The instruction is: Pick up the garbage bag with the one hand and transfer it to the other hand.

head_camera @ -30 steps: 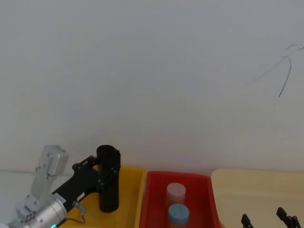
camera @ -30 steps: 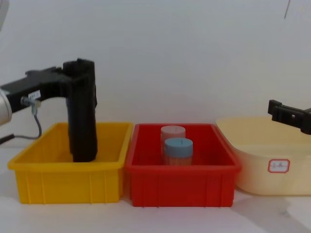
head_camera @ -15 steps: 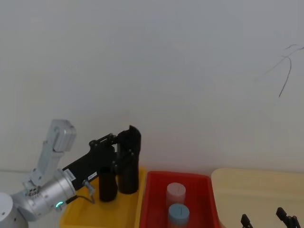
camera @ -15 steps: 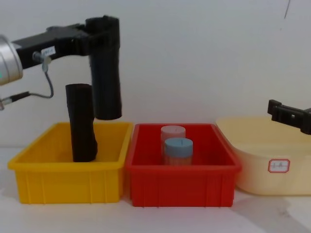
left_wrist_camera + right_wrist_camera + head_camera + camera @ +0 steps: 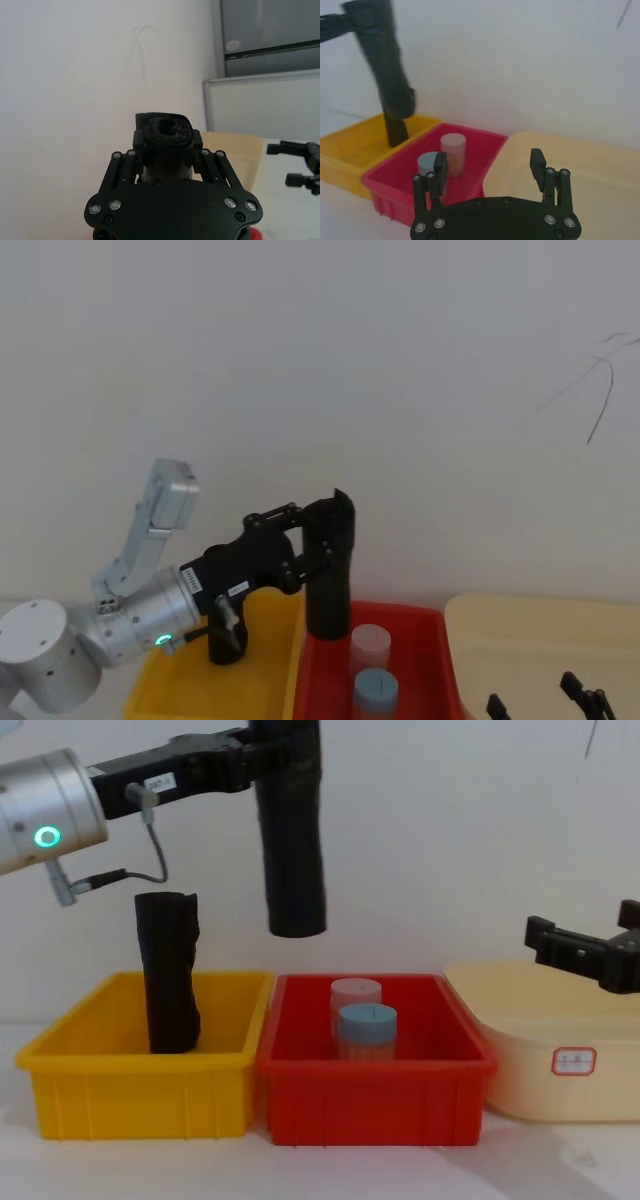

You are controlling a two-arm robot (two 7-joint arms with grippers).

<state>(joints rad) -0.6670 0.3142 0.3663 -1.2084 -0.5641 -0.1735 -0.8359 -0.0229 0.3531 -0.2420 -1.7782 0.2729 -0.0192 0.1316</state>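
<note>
From the head view, my left gripper (image 5: 312,545), long, black and two-fingered, is clamped on the upper part of the smooth, tightly rolled black plastic garbage bag (image 5: 330,580). The bag hangs upright in the air over the seam between the yellow plastic bin (image 5: 275,615) and the red plastic bin (image 5: 440,640).

In the left wrist view, the fingers (image 5: 135,145) press on either side of the roll, just under its coiled top end. I judge the high grip leaves the lower length bare for a second hold.

In the right wrist view, my right gripper (image 5: 489,161) has its jaws wide apart with nothing between them. It sits above the cream plastic basin (image 5: 600,165) and faces the bag, which suits receiving.

In the chest view, the bag's foot hangs to the right of the rumpled black roll (image 5: 170,985) standing in the yellow bin and well above the two capped jars (image 5: 362,1015) in the red one, so nothing snags. The right gripper hovers at the right, well apart from the bag. The handover looks not yet begun.
</note>
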